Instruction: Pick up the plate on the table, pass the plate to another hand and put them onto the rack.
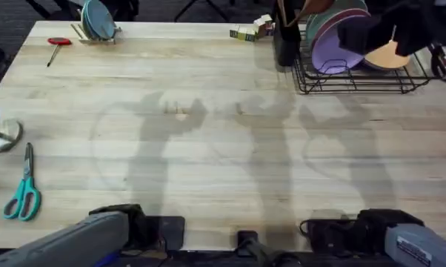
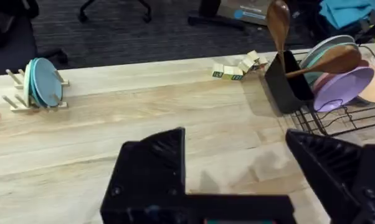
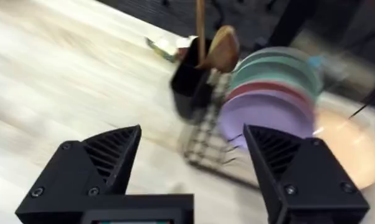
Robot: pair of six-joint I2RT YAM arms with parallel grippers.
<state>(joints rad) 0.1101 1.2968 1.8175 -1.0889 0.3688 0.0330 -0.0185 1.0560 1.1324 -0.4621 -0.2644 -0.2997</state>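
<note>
Plate upright in rack, face toward table

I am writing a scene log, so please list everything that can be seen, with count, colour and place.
plate: one, lavender, upright in the rack
rack: one, black wire, far right of the table
other plates: green, pink and orange, in the rack
utensil holder: one, black, with wooden spoons, left of the rack
small rack: one, wooden, teal plates, far left
blocks: a few, far edge
screwdriver: one, red, far left
scissors: one pair, teal, near left
table: one, pale wood
left gripper: black, open
right gripper: black, open
</note>
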